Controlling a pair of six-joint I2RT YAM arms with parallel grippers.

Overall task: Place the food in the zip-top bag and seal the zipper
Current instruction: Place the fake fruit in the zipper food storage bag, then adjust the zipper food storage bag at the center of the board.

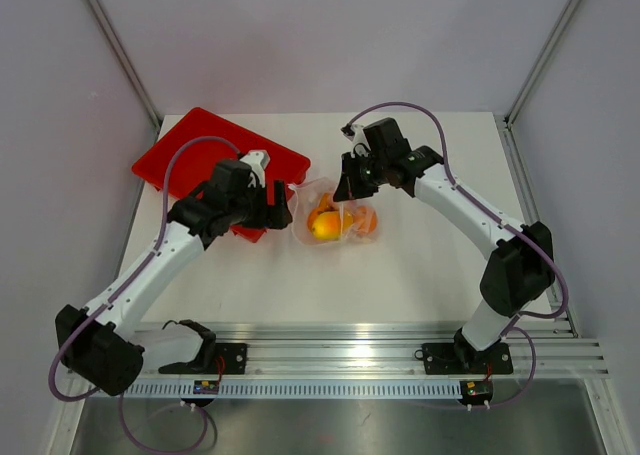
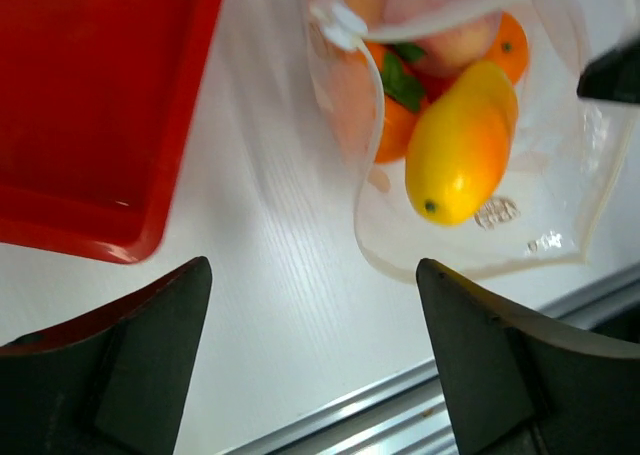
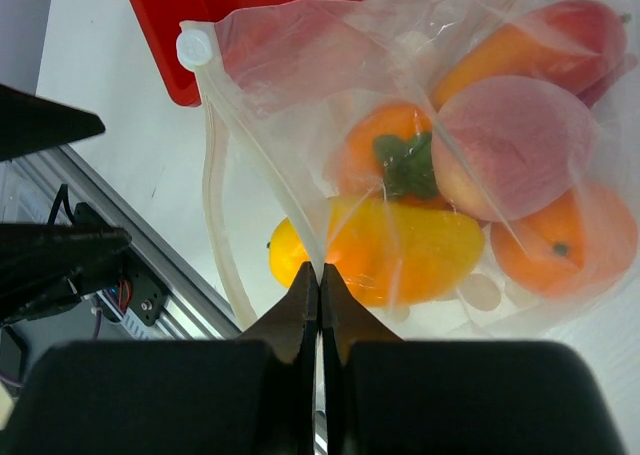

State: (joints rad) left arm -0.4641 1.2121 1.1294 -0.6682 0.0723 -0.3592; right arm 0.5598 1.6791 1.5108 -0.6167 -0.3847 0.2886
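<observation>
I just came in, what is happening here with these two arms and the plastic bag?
The toy fruits are already inside the zip-top bag. The right gripper is shut on the bag's zipper, at its mouth edge. The left gripper is open beside the bag, near the red tray, holding nothing. Whether the zipper is sealed along its whole length cannot be told.

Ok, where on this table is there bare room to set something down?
Bare table lies between the zip-top bag and the front rail, and in the far right corner behind the right arm. The middle is crowded: the left gripper, right gripper and red tray stand close around the bag.
</observation>
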